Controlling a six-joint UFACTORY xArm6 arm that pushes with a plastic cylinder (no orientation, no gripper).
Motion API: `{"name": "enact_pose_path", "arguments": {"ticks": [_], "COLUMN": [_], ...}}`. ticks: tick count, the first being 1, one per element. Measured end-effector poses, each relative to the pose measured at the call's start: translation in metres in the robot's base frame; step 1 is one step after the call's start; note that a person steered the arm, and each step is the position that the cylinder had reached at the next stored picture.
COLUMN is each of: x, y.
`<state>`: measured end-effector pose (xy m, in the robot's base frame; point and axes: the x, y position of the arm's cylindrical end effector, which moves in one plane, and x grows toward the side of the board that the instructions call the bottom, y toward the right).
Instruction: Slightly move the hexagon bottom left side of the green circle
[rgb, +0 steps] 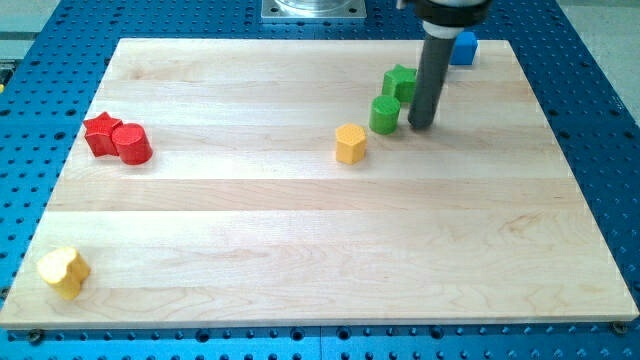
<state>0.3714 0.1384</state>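
Observation:
The yellow hexagon (350, 143) sits near the board's middle, a little toward the view's top. The green circle (385, 114) stands just up and right of it, with a small gap between them. My tip (420, 124) is on the board just right of the green circle, close to it but apart. The dark rod rises from it toward the view's top. A green star (400, 82) stands right behind the green circle, next to the rod's left side.
A blue block (462, 47) sits at the top right, partly hidden by the rod. A red star (102, 132) and a red circle (132, 144) touch at the left. A yellow heart (64, 270) lies at the bottom left corner. The wooden board (320, 250) lies on a blue perforated table.

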Motion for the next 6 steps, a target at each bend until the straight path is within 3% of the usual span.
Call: {"name": "enact_pose_path", "arguments": {"ticks": [3,4,5,6], "x": [-0.001,0.036,0.035,0.052], "y": [-0.035,-0.009,-0.067,-0.08]}}
